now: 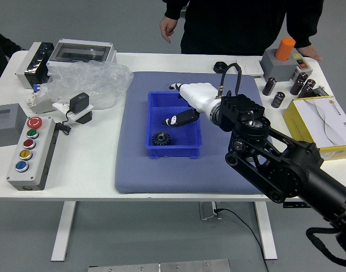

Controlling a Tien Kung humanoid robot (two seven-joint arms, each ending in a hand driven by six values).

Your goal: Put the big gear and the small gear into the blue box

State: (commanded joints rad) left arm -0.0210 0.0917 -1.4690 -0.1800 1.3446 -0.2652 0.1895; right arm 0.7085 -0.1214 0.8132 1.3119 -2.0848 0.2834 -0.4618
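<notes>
My right hand (173, 104) is over the upper part of the blue box (175, 152), its dark fingers spread apart and nothing between them. Inside the box, near its front left corner, lies the big dark gear (161, 138), separate from the fingers. The box stands on the blue-grey mat (138, 176). The small gear cannot be seen; my right hand and forearm hide part of the mat to the right of the box. My left hand is out of view.
A yellow-edged box (326, 122), dark cylinders (278, 100) and a grey block with an orange knob (285, 49) are at the right. Left are a button panel (34, 153) and plastic wrap (99, 85). One of a person's hands (168, 28) hangs beyond the far edge.
</notes>
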